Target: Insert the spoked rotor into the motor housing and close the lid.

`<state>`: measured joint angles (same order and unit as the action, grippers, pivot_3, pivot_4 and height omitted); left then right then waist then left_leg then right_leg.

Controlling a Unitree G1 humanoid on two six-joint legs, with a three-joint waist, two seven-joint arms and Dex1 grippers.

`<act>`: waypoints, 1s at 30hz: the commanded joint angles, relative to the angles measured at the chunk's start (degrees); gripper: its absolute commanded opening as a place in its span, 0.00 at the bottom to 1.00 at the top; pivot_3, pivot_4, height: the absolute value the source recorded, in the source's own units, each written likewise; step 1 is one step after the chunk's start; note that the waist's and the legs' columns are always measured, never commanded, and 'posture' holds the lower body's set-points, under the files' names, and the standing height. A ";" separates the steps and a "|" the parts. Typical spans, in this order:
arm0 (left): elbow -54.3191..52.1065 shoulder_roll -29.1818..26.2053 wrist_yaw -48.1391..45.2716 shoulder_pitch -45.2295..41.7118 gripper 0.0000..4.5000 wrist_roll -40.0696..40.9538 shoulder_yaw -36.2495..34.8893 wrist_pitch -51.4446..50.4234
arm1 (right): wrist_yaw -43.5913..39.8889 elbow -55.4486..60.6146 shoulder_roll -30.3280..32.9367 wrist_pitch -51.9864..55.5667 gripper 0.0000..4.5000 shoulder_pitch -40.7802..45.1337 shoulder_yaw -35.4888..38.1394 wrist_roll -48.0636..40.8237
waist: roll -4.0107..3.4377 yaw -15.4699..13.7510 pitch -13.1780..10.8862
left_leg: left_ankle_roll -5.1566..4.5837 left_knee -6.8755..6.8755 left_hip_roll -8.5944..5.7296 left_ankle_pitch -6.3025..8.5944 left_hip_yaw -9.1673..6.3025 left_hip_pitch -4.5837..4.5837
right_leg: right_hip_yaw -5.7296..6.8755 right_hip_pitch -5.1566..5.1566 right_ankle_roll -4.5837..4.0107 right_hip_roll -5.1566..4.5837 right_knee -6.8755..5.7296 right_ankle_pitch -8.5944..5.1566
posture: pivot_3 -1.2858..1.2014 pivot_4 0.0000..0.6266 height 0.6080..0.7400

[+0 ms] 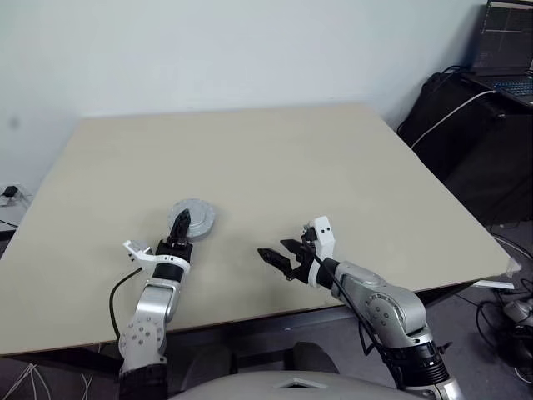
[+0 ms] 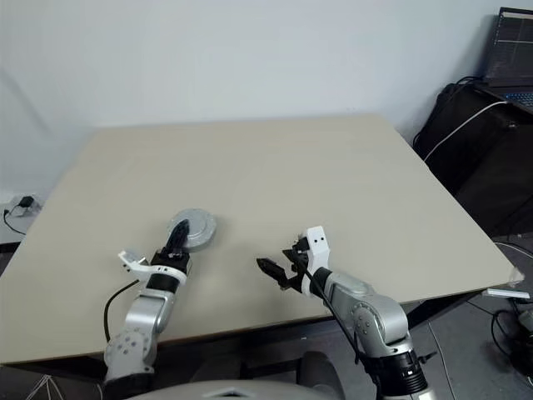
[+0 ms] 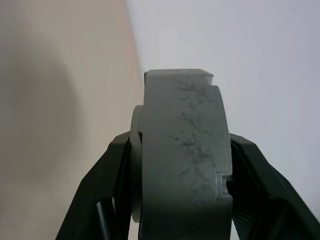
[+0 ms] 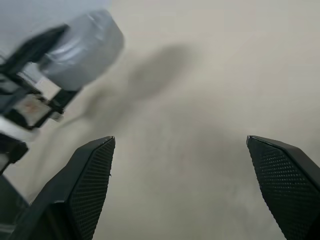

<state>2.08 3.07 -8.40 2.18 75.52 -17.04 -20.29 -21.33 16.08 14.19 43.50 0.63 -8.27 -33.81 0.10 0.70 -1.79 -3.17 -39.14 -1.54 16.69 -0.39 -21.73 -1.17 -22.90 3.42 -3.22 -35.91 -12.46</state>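
My left pincer (image 1: 180, 227) is clamped on the grey closed motor housing (image 1: 194, 218) above the bench (image 1: 275, 167); my right pincer (image 1: 275, 257) gapes wide, holding nothing.

Beige counter (image 1: 275, 167) against white wall (image 1: 250, 50). Open laptop (image 1: 505, 58) far right on black cases (image 1: 466, 142), white cable (image 1: 450, 112) draped across; cables on floor.

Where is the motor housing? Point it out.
The motor housing, lid closed, is clamped in the left hand over the table's near left; the open right hand hangs apart.
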 commanded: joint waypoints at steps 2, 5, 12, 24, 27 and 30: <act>6.10 -0.57 -2.40 -8.58 0.47 -2.38 -4.35 2.76 | -1.08 1.60 0.45 -4.10 1.00 -1.13 0.41 2.65 | 0.08 -0.07 0.01 | 0.02 0.01 0.01 -0.01 -0.02 0.01 | 0.00 0.03 -0.05 0.02 0.00 0.03 | 0.52 0.00 1.00; 12.75 -1.00 -1.72 -14.38 0.47 -5.19 -7.31 5.28 | -1.54 1.46 0.69 -5.41 1.00 -2.40 0.75 3.78 | 0.11 -0.14 0.00 | 0.03 0.01 -0.01 -0.02 -0.05 0.00 | -0.01 0.05 -0.07 0.04 0.01 0.04 | 0.52 0.00 1.00; 24.71 -2.76 -0.71 -24.10 0.47 -12.40 -11.86 9.87 | -0.97 0.86 1.12 -14.13 1.00 -5.06 -0.45 11.44 | 0.26 -0.21 0.06 | 0.03 0.01 -0.07 -0.01 -0.05 0.01 | -0.05 0.08 -0.04 0.03 0.04 0.06 | 0.52 0.00 1.00; 38.89 -4.35 6.54 -32.26 0.47 -20.14 -17.38 12.30 | -0.53 -7.82 0.48 -35.43 1.00 -8.33 -3.56 26.08 | 0.39 -0.21 0.08 | 0.17 0.01 -0.08 -0.09 -0.09 0.03 | -0.08 0.10 0.27 0.03 0.02 0.26 | 0.52 0.00 1.00; 39.47 -4.01 7.49 -32.12 0.63 -20.78 -18.16 11.77 | -0.68 -8.37 0.05 -36.08 1.00 -8.46 -3.51 26.73 | 0.40 -0.19 0.10 | 0.14 0.01 -0.07 -0.08 -0.11 0.08 | -0.08 0.14 0.22 0.03 0.01 0.29 | 0.52 0.00 1.00; 38.80 -3.62 8.25 -31.50 0.84 -21.60 -18.43 10.94 | -0.79 -8.71 -0.25 -35.97 1.00 -8.36 -3.27 27.01 | 0.38 -0.20 0.23 | 0.15 0.01 -0.06 -0.09 -0.11 0.16 | -0.07 0.19 0.19 0.03 -0.01 0.30 | 0.52 0.00 1.00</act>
<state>41.59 -0.53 -1.02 -28.75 54.87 -35.36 -8.63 -22.14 6.81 14.26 8.82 -8.25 -11.98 -7.05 0.47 0.50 -1.56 -3.02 -39.13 -1.60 16.60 -0.51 -21.54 -1.23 -22.68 3.60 -3.19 -35.92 -12.16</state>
